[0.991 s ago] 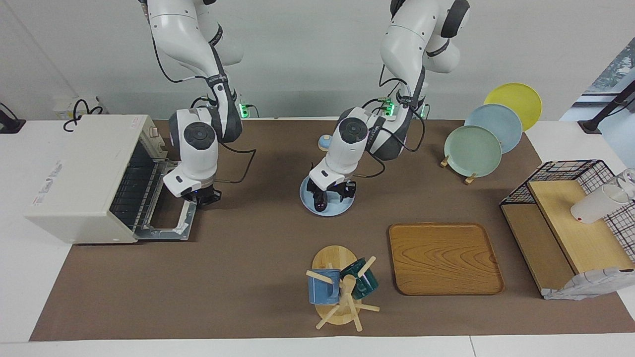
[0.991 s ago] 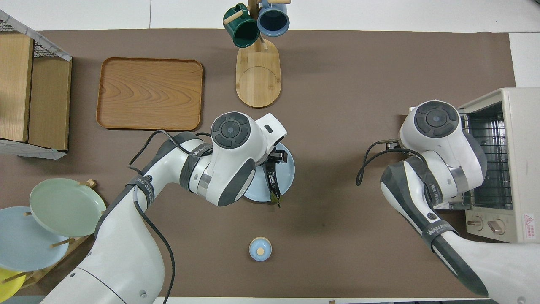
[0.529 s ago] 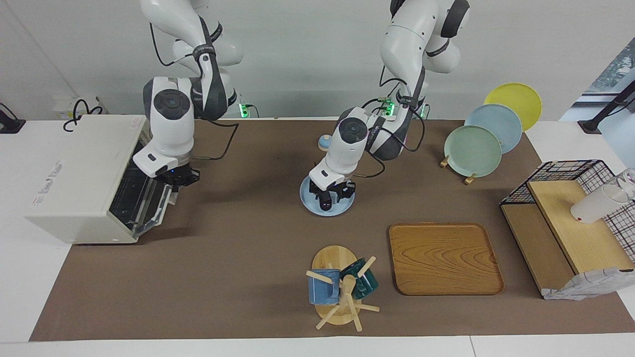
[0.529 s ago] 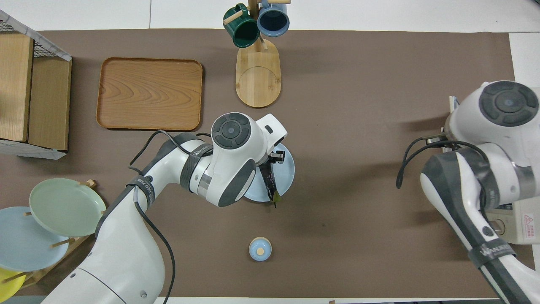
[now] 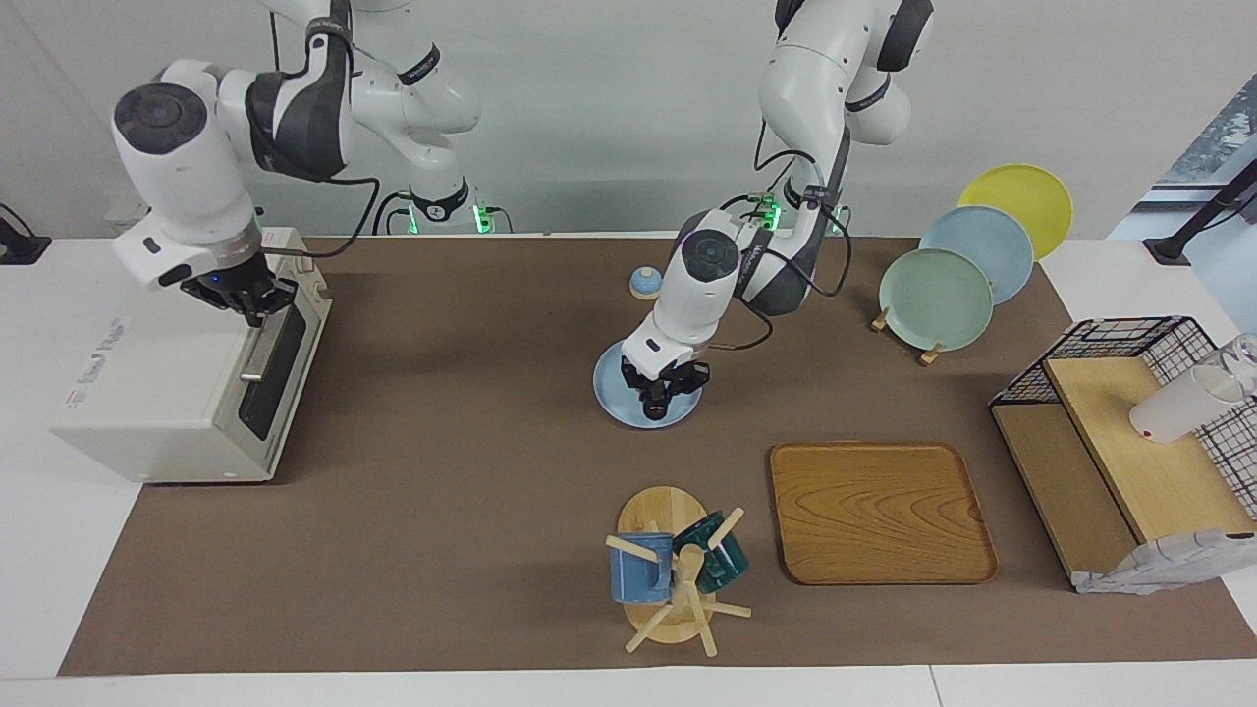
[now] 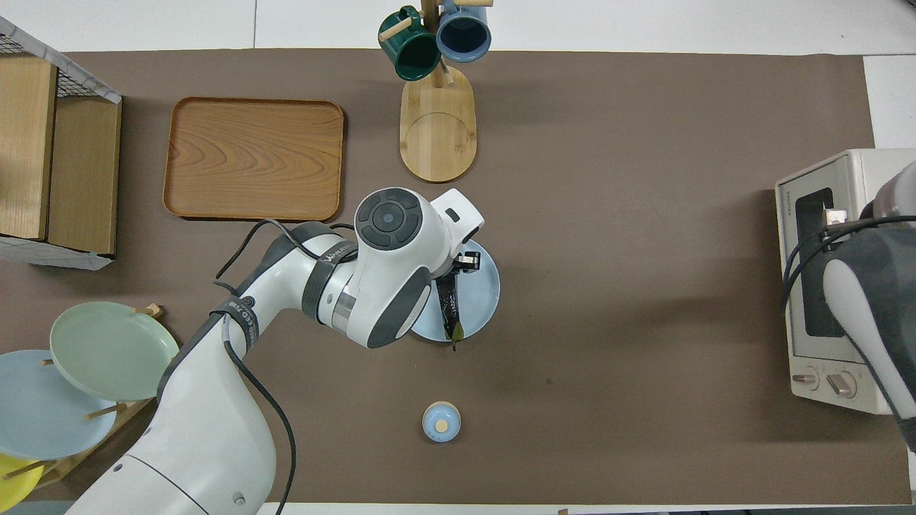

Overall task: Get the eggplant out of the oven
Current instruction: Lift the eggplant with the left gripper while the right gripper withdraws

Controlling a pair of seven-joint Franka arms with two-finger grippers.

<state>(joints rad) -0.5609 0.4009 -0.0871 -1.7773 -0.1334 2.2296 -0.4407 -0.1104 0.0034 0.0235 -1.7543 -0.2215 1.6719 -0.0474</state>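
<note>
Facing view, left tool [image 5: 661,391] perhaps gripping eggplant [image 6: 451,309]

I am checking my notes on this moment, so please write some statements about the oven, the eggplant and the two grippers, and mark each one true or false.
1. The cream-white toaster oven has its dark glass door closed. True.
2. The slim dark purple eggplant lies on the wooden tray. False: it is on the round light blue plate.
3. The left gripper is over that plate. True.
4. The right gripper is over the mug rack. False: it is at the oven door's upper edge.
</note>
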